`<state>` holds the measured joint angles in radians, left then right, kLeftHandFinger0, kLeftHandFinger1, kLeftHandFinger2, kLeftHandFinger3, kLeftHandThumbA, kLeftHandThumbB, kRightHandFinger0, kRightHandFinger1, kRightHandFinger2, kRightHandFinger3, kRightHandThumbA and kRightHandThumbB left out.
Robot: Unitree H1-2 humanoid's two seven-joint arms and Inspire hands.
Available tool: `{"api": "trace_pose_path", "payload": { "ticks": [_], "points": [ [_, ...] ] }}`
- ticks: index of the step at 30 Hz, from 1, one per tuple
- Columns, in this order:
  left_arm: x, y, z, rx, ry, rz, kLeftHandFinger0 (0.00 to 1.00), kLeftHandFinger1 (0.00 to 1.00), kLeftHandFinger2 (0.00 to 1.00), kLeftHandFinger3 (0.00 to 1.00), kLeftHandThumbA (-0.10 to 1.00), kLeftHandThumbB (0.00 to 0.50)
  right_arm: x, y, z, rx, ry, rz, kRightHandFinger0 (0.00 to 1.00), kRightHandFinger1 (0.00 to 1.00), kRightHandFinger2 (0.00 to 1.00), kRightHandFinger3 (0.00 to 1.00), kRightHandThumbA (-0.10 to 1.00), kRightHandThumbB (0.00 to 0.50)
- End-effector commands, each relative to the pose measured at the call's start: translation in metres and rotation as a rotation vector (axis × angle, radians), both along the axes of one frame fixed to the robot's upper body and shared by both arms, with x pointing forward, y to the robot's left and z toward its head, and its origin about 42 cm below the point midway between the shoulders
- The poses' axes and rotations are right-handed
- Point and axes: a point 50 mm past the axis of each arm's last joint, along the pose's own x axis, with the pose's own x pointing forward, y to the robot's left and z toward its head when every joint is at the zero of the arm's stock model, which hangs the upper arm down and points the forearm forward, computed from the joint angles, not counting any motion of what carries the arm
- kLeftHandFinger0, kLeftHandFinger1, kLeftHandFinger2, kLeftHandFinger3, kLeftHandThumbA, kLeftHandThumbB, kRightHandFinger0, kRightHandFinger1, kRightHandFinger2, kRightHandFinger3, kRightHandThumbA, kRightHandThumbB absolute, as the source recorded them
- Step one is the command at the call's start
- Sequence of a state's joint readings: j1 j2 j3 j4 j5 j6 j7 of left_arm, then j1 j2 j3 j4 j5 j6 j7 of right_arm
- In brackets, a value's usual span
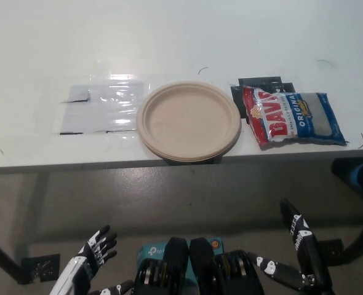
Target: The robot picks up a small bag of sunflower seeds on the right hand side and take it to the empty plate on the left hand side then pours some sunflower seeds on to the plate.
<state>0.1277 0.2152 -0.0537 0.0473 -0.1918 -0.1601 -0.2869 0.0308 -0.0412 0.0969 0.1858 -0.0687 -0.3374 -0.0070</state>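
White counter (169,37) carried the bag of sunflower seeds (294,118), judged light, soft and crinkly, best pinched at one end. Left hand (89,264) and right hand (295,261) were held low, fingers spread, empty.

The left hand (90,264), at the lower left of the frame, has a white shell along its back and wrist, with dark fingers (103,241) banded by small white patches. The right hand (295,258), at the lower right of the frame, is mostly black, slim and glossy. Its long fingers (293,222) carry small white markings near the segments, and a white dotted patch shows on the lower finger toward the frame's bottom edge. No cables or screws can be made out on either hand.
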Motion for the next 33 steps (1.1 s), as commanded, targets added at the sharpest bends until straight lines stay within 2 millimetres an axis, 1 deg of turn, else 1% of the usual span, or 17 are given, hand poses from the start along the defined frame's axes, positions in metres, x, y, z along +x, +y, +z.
{"api": "trace_pose_path", "payload": {
  "ticks": [1,2,4,5,9,10,12,14,15,16,18,20,22,25,27,30,33],
  "points": [
    [0.002,0.005,0.013,-0.034,-0.063,0.006,1.0,1.0,1.0,1.0,1.0,0.388,0.01,0.008,0.016,0.036,-0.08,0.016,1.0,1.0,1.0,1.0,0.99,0.149],
    [0.0,0.006,0.012,-0.038,-0.06,0.008,1.0,1.0,1.0,1.0,1.0,0.401,0.009,0.009,0.015,0.038,-0.079,0.015,1.0,1.0,1.0,1.0,1.0,0.162],
    [-0.005,0.008,0.011,-0.044,-0.06,0.019,1.0,1.0,1.0,1.0,1.0,0.413,0.007,0.011,0.015,0.037,-0.091,0.013,1.0,1.0,1.0,1.0,1.0,0.16],
    [-0.007,0.008,0.011,-0.045,-0.066,0.03,1.0,1.0,1.0,1.0,1.0,0.398,0.006,0.01,0.019,0.022,-0.127,0.002,1.0,1.0,1.0,1.0,1.0,0.152],
    [-0.007,0.007,0.01,-0.04,-0.084,0.051,1.0,1.0,1.0,1.0,1.0,0.401,0.004,0.006,0.035,-0.064,-0.221,-0.051,1.0,1.0,1.0,1.0,1.0,0.117],
    [-0.008,0.006,0.012,-0.037,-0.089,0.062,1.0,1.0,1.0,1.0,1.0,0.4,0.005,0.002,0.051,-0.119,-0.278,-0.09,1.0,1.0,1.0,1.0,1.0,0.149],
    [-0.008,0.004,0.013,-0.032,-0.098,0.065,1.0,1.0,1.0,1.0,1.0,0.395,0.005,-0.001,0.064,-0.158,-0.342,-0.105,1.0,1.0,1.0,1.0,1.0,0.167],
    [-0.01,0.005,0.014,-0.033,-0.109,0.068,1.0,1.0,1.0,1.0,1.0,0.371,0.007,-0.006,0.087,-0.188,-0.396,-0.095,1.0,1.0,1.0,1.0,1.0,0.212],
    [-0.01,0.005,0.015,-0.031,-0.113,0.073,1.0,1.0,1.0,1.0,1.0,0.368,0.011,-0.012,0.11,-0.348,-0.466,-0.148,1.0,1.0,1.0,1.0,1.0,0.243],
    [-0.011,0.006,0.016,-0.026,-0.113,0.079,1.0,1.0,1.0,1.0,1.0,0.366,0.013,-0.016,0.122,-0.433,-0.507,-0.167,1.0,1.0,1.0,1.0,1.0,0.239],
    [-0.011,0.007,0.017,-0.022,-0.117,0.08,1.0,1.0,1.0,1.0,1.0,0.345,0.02,-0.025,0.143,-0.448,-0.552,-0.14,1.0,1.0,1.0,1.0,1.0,0.242],
    [-0.011,0.007,0.016,-0.025,-0.117,0.08,1.0,1.0,1.0,1.0,1.0,0.324,0.034,-0.035,0.167,-0.496,-0.562,-0.128,1.0,1.0,1.0,1.0,0.98,0.286],
    [-0.01,0.008,0.015,-0.027,-0.113,0.08,1.0,1.0,1.0,1.0,1.0,0.332,0.052,-0.047,0.183,-0.579,-0.558,-0.131,1.0,1.0,1.0,1.0,0.98,0.329],
    [-0.01,0.008,0.014,-0.027,-0.108,0.085,1.0,1.0,1.0,1.0,1.0,0.337,0.071,-0.061,0.196,-0.67,-0.531,-0.121,1.0,1.0,1.0,1.0,0.96,0.339],
    [-0.01,0.008,0.015,-0.021,-0.108,0.087,1.0,1.0,1.0,1.0,1.0,0.344,0.079,-0.067,0.202,-0.723,-0.514,-0.117,1.0,1.0,1.0,1.0,0.92,0.321],
    [-0.009,0.009,0.015,-0.023,-0.111,0.091,1.0,1.0,1.0,1.0,1.0,0.341,0.093,-0.076,0.211,-0.793,-0.489,-0.116,1.0,1.0,1.0,1.0,0.85,0.32],
    [-0.009,0.01,0.014,-0.024,-0.102,0.089,1.0,1.0,1.0,1.0,1.0,0.347,0.106,-0.084,0.217,-0.865,-0.474,-0.128,1.0,1.0,1.0,1.0,0.82,0.312]
  ]
}}
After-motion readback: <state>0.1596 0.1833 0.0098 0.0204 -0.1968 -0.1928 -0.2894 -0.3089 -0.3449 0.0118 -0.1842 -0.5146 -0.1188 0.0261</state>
